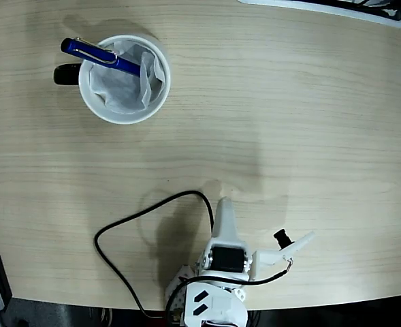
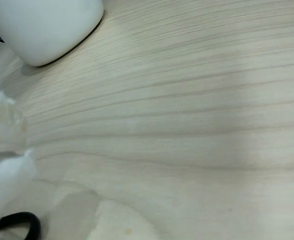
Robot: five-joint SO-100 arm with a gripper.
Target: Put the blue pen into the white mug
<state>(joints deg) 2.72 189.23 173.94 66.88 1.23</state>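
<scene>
Near edge, fixed view: the arm sits folded at the bottom of the frame, its hand point(image 1: 254, 225) low over the worktop point(image 1: 289, 122), the closed white fingers pointing away from the base. The jaws are shut and hold nothing. A black cable point(image 1: 129, 225) loops on the worktop just left of the arm. The middle of the worktop shows only wood grain. Far left: the white mug point(image 1: 123, 80) stands upright, black handle to its left and crumpled paper lining inside. The blue pen point(image 1: 99, 56) lies aslant across the mug's far-left rim, its inner end down in the paper and its outer end with the silver clip jutting past the rim above the handle. Wrist view: only the mug's outer wall point(image 2: 42, 27) shows at top left; the pen is not seen there. Judgement: placement appears done, with the pen resting in the mug and the hand well apart from it. Nothing obvious is left, unless the pen should sit deeper.
</scene>
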